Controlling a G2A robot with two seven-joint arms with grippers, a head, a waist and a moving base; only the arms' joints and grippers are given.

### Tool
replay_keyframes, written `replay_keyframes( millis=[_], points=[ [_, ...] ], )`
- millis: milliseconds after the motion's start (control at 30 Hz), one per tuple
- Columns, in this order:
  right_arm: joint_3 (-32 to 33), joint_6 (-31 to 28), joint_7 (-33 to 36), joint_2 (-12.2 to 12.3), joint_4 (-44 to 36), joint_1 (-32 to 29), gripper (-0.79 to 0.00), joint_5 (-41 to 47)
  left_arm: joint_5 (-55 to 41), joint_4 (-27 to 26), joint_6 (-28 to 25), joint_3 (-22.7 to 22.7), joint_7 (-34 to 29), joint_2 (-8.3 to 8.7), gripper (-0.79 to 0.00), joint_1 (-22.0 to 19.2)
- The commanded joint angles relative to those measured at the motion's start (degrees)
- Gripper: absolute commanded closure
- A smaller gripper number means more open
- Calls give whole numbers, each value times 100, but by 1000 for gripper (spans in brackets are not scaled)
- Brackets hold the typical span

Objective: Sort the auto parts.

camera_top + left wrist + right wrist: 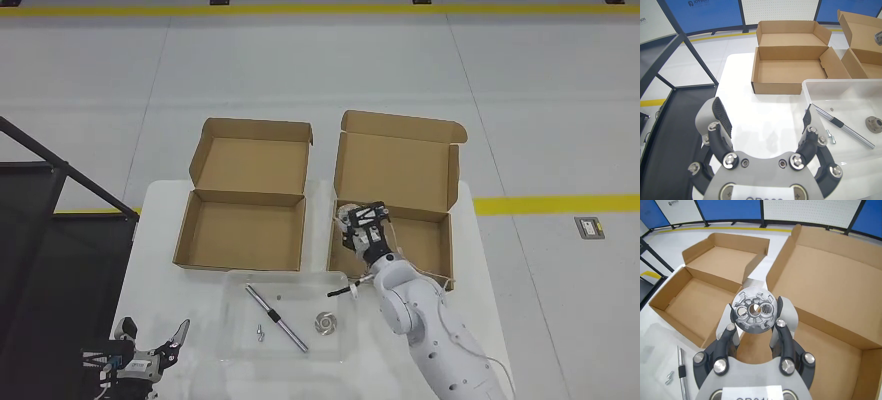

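Observation:
My right gripper (755, 311) is shut on a round cast metal part (754, 310) with a centre bore, held over the near left corner of the right cardboard box (425, 245); the same gripper (362, 222) shows from above. The left cardboard box (240, 232) holds nothing. A clear plastic tray (240, 340) in front holds a metal rod with a black band (278, 319), a small flanged hub (325, 323) and a small bolt (260, 333). My left gripper (765, 121) hangs open over the table's near left corner, apart from the tray (807, 91).
A black rack frame (45, 190) stands left of the white table (165, 290). Both boxes have their lids (255, 152) folded up at the back. In the left wrist view the rod (844, 126), hub (874, 122) and bolt (831, 136) lie in the tray.

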Motion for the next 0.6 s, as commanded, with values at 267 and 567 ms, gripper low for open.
replay_keyframes(
  millis=[267,567],
  points=[
    [-169,625,342,-152,1599,742,0,-219,0,0,0,0,0,0,-785,0],
    [-201,447,656,-255,2278,1088,0,36,0,0,0,0,0,0,-785,0]
  ],
)
